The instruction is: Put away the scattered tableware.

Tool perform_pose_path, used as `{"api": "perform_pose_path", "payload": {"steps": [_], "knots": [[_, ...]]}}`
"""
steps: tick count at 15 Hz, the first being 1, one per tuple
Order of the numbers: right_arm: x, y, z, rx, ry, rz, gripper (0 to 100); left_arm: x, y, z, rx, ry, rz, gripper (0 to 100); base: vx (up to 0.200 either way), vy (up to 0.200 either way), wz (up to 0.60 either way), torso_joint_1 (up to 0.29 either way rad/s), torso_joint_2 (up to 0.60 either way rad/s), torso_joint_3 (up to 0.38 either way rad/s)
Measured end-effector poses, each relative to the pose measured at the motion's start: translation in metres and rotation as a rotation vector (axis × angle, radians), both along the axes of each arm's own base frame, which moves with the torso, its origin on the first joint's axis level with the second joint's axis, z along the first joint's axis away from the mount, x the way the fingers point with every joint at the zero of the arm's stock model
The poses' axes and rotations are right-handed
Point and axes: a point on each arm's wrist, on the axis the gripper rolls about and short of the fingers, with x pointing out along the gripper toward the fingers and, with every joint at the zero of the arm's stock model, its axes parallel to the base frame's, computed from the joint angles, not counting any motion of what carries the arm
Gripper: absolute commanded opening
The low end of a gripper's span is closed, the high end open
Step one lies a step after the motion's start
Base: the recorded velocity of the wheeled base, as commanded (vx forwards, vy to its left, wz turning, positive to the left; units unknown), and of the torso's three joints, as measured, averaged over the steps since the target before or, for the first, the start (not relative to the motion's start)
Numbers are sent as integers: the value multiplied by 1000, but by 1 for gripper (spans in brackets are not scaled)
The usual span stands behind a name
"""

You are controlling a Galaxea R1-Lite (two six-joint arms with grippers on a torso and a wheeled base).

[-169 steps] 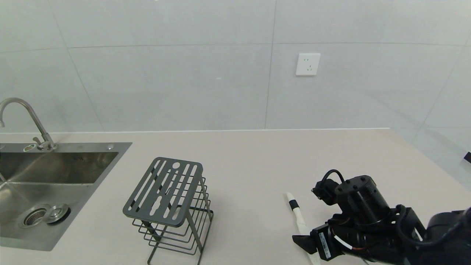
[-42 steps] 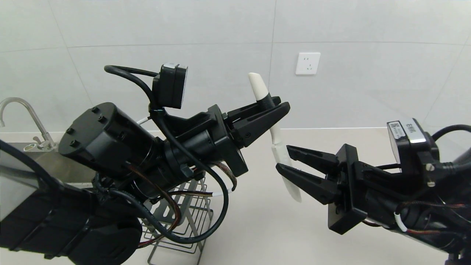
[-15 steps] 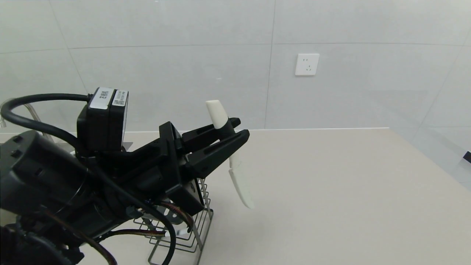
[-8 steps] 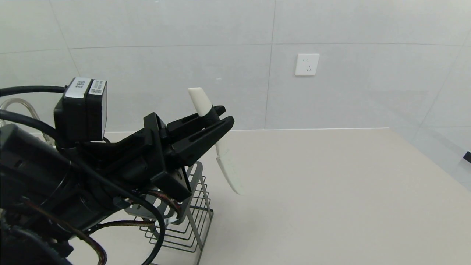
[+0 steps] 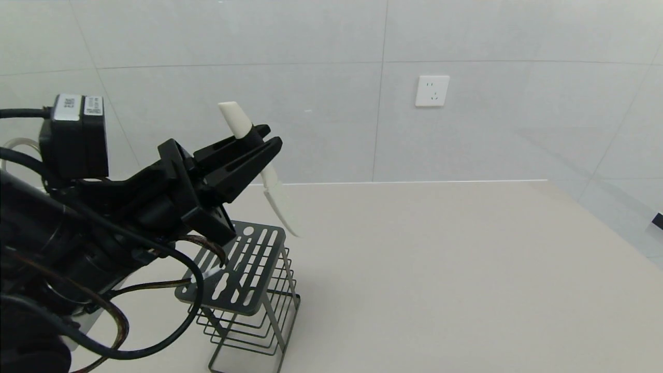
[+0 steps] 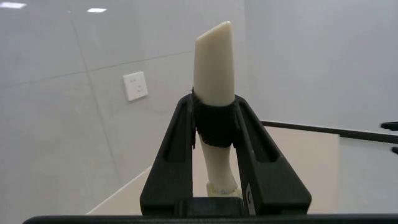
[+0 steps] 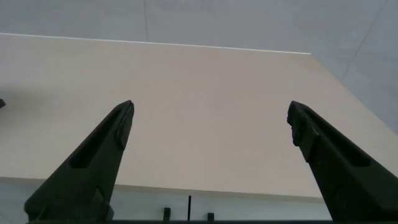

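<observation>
Grey tiled wall (image 5: 492, 134) behind, a white socket (image 5: 432, 90) on it, and a pale countertop (image 5: 440, 269) stretching across the front. On that countertop stands the dark metal rack (image 5: 243, 259), slotted top plate facing up and a wire frame beneath.

Now the change. Half a second ago the left arm covered most of the rack's top. It has since lifted and swung toward the robot's left, and the slotted plate is out in the open. Further back, the right gripper was up at the blade beside the left one, and has since pulled out of the head view. Eleven seconds ago the knife was lying flat on the countertop over on the right.

The left gripper (image 5: 256, 147) is clamped tight around the knife (image 5: 275, 203), pinching the black band of its handle. The white handle end pokes up above the fingers, the white blade hangs down, and the whole thing leans. In the head view the tip sits just beside the rack's far right corner, clear of the slots. The left wrist view has the handle (image 6: 214, 62) squeezed between both fingers.

The right gripper (image 7: 211, 118) is spread wide, holding nothing, with bare countertop below.
</observation>
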Motion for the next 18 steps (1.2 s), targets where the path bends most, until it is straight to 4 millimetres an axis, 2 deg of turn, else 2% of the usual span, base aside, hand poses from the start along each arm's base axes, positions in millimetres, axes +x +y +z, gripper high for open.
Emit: {"api": "perform_pose_path", "payload": {"steps": [4, 8, 14, 18], "knots": [[0, 0, 0, 2, 4, 1, 100, -3, 10, 8, -6, -48, 27, 0, 0, 0, 0, 0, 0, 0], [0, 0, -1, 23, 6, -2, 100, -5, 28, -1, 90, -92, 15, 0, 0, 0, 0, 0, 0, 0], [0, 0, -1, 26, 7, -3, 100, -4, 32, -4, 123, -104, -12, 0, 0, 0, 0, 0, 0, 0], [0, 0, -1, 28, 7, -4, 100, 5, 39, -9, 168, -109, -30, 0, 0, 0, 0, 0, 0, 0]]}}
